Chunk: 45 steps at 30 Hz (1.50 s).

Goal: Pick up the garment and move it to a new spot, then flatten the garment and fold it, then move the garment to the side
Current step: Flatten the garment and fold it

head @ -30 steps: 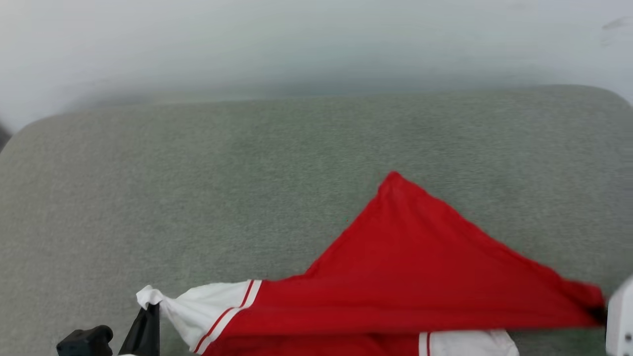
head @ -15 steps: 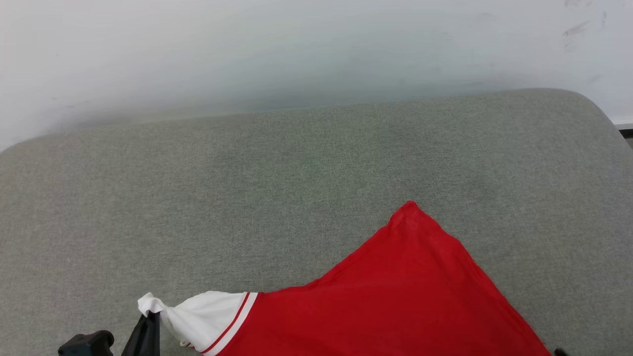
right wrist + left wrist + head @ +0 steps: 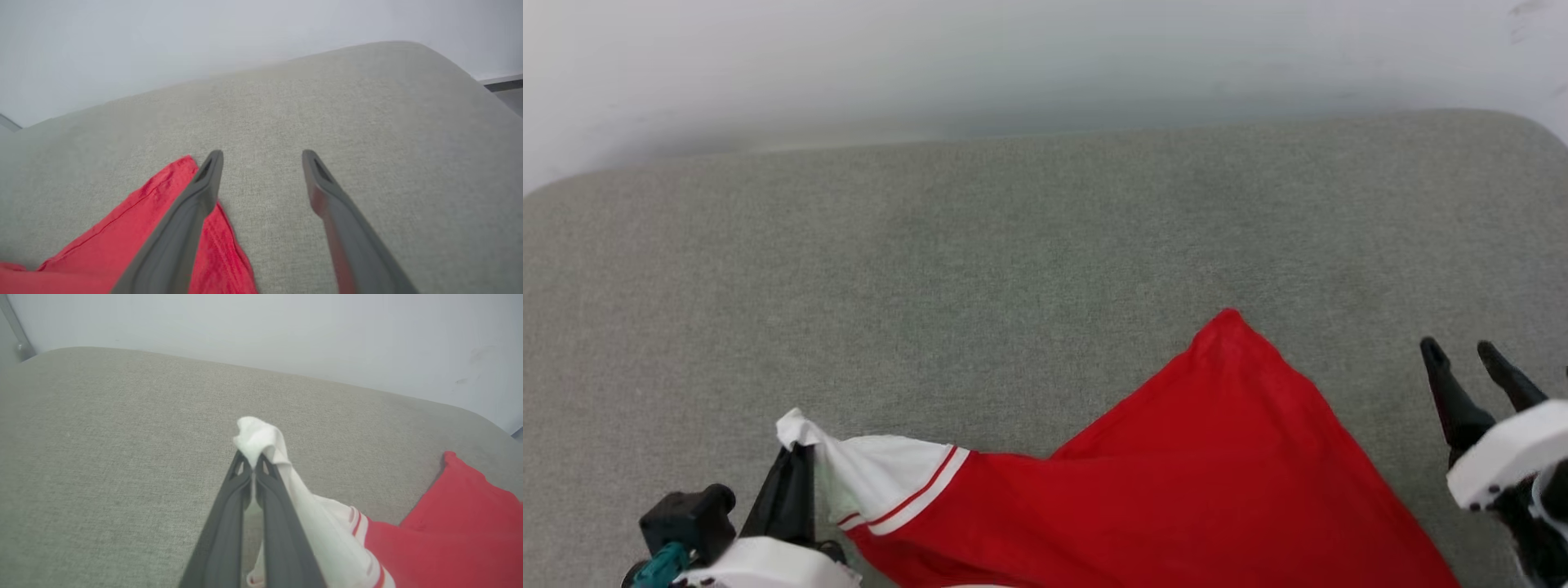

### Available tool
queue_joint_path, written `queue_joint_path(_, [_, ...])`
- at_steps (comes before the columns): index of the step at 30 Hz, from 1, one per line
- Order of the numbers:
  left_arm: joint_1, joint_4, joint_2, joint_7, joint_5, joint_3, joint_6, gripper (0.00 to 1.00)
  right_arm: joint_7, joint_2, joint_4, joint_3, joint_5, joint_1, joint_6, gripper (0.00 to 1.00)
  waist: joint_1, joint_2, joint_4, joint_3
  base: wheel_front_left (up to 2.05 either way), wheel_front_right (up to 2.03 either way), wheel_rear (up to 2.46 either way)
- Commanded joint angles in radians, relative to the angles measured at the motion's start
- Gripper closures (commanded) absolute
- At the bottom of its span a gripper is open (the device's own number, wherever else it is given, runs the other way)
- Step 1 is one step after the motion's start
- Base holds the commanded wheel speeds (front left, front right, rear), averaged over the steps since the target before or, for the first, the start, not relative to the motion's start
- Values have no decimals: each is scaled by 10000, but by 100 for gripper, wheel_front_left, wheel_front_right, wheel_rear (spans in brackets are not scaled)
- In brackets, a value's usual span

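Left gripper (image 3: 253, 463): shut tight on the white sleeve tip (image 3: 257, 435), near left.
Garment (image 3: 1176, 474): draped on the grey cushion (image 3: 1013, 245), near centre to right, sleeve end lifted.
Right gripper (image 3: 1460, 351): cloth just released; jaws spread wide, empty, at right.
Meaning: spreading judged under way; 1 end still held.

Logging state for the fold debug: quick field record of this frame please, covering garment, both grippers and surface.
surface: grey fabric pad, pale wall behind
garment: red, not flat, one corner pointing toward the wall
white sleeve: bunched at its tip, red-striped trim showing
left gripper: shut on the sleeve tip
right gripper: open, empty, over the pad right of the garment
fold: not yet started
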Motion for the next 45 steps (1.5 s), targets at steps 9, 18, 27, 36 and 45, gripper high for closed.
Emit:
queue_joint_path(9, [-1309, -181, -405, -361, 332, -602, -143, 100, 5788, -2125, 385, 2646, 933, -3747, -4, 0, 0, -1, 1007, 1546, 0, 0, 0])
queue_joint_path(18, [-2017, -53, -641, -601, 426, -972, -376, 100, 7752, -2469, 1462, 4247, 1242, -5195, -5, 0, 0, -1, 1695, 2310, 0, 0, 0])
queue_joint_path(27, [-2289, 372, -810, -814, 268, -1067, -495, 100, 8614, -2464, 3697, 5540, 1983, -4998, -8, 0, 0, -1, 1987, 2686, 0, 0, 0])
queue_joint_path(36, [-2139, 628, -591, -618, 146, -938, -417, 100, 8019, -2427, 3869, 5965, 2580, -5455, -2, 100, 0, -1, 1831, 2207, 0, 0, 0])
queue_joint_path(45, [-3058, 620, 201, -59, 48, -518, -590, 100, 5489, -2351, 3771, 5186, 2095, -6336, -5, 100, 0, -1, 1155, 1131, 0, 0, 0])
